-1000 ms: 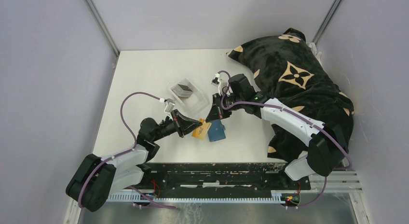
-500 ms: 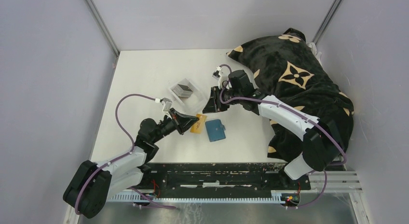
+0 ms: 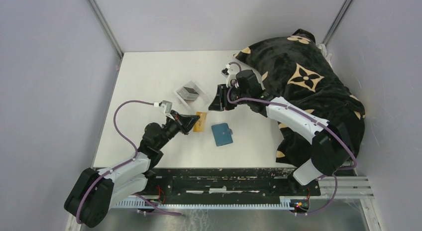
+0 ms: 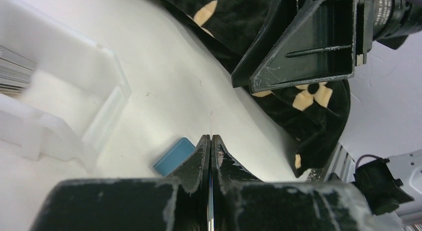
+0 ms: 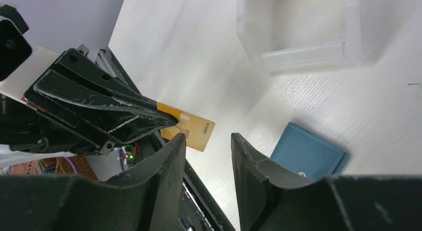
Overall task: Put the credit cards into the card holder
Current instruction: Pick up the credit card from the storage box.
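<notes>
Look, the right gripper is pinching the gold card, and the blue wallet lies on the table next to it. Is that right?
Not quite. The left gripper is the one pinching the gold card; the right wrist view shows this. The right gripper is open and holds nothing. The teal wallet does lie on the table next to the card.

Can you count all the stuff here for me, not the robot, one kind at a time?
Gold card: 1
Teal wallet: 1
Clear tray: 1
Stack of grey cards: 1
Black patterned blanket: 1
Total: 5
</notes>
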You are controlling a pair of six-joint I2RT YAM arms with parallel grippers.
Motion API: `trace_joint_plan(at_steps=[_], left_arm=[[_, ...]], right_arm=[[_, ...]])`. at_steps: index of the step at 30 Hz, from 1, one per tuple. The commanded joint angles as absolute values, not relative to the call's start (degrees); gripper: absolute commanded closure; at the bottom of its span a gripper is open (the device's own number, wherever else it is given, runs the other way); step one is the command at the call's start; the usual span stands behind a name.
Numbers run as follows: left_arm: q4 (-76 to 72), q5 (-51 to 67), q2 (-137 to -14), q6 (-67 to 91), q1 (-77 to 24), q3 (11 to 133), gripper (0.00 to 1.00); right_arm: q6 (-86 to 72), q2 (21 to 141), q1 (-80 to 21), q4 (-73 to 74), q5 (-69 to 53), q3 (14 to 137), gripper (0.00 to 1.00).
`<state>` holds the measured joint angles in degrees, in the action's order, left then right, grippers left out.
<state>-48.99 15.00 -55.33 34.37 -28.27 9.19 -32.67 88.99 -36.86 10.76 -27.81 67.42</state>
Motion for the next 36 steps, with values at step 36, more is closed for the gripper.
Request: trace_joint_plan(at_steps=[36], left_arm=[[-57.0, -8.8, -56.4, 56.0, -34.1, 7.2, 0.97]], right_arm=[[-58.0, 94.3, -36.3, -48.5, -31.3, 44.5, 0.51]])
